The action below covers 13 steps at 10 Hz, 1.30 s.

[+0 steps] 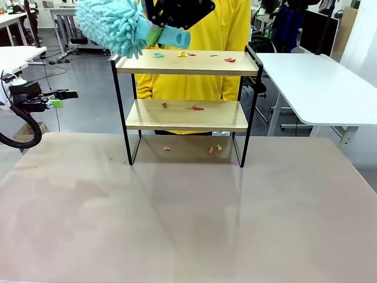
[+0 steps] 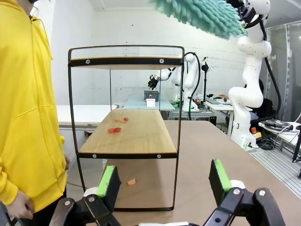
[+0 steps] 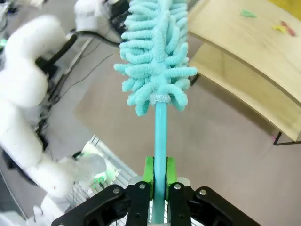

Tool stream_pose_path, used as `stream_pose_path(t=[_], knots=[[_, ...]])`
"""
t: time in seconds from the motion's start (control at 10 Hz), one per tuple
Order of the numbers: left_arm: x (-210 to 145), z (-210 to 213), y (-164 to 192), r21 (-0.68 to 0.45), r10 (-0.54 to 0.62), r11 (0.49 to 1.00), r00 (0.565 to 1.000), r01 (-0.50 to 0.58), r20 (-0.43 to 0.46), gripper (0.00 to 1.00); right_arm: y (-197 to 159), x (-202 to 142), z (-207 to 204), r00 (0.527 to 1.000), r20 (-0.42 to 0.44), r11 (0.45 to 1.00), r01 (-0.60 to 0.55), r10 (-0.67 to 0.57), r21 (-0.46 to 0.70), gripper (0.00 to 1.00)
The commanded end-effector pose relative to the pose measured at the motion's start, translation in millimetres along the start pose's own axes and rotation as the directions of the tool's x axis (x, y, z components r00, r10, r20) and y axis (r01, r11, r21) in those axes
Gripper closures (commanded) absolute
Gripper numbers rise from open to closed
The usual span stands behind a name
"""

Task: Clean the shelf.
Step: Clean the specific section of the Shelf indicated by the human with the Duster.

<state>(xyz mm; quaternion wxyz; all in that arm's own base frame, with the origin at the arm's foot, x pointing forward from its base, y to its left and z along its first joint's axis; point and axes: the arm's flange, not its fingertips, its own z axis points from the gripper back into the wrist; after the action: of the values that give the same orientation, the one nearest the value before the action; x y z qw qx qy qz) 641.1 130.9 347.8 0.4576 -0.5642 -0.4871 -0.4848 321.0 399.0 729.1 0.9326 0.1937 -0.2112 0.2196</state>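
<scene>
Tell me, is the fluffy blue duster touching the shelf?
Apart. In the left wrist view, bare wall shows between the duster and the top rail of the shelf; the duster hangs above it.

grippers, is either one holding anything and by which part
The right gripper is shut on the teal duster, pinching its smooth handle below the fluffy head. The left gripper is open, holding nothing.

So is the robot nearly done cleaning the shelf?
Hardly started. Done: the right gripper is shut on the turquoise duster, held up by the top corner of the shelf. Left to do: coloured scraps lie on both boards and on the table underneath. The left gripper hangs open.
</scene>
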Motion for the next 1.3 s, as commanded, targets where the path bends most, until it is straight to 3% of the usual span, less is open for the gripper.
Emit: stream_pose_path(t=[0.0,0.3,0.6,1.2], knots=[[1.3,-0.3,-2.1,-0.007,-0.016,1.000,1.000,0.016,-0.008,0.00,41.7,48.2,-11.3,0.982,0.073,0.972,0.181,-0.171,-0.150,0.87],[1.3,-0.3,-2.1,-0.007,-0.016,1.000,1.000,0.016,-0.008,0.00,80.5,108.3,-44.0,0.921,0.148,0.885,0.387,-0.359,-0.260,0.87],[1.3,-0.3,-2.1,-0.007,-0.016,1.000,1.000,0.016,-0.008,0.00,97.7,142.2,-75.2,0.895,0.184,0.841,0.444,-0.406,-0.310,0.87],[1.3,-0.3,-2.1,-0.007,-0.016,1.000,1.000,0.016,-0.008,0.00,76.5,136.3,-129.7,0.885,0.127,0.824,0.463,-0.447,-0.327,0.87]])
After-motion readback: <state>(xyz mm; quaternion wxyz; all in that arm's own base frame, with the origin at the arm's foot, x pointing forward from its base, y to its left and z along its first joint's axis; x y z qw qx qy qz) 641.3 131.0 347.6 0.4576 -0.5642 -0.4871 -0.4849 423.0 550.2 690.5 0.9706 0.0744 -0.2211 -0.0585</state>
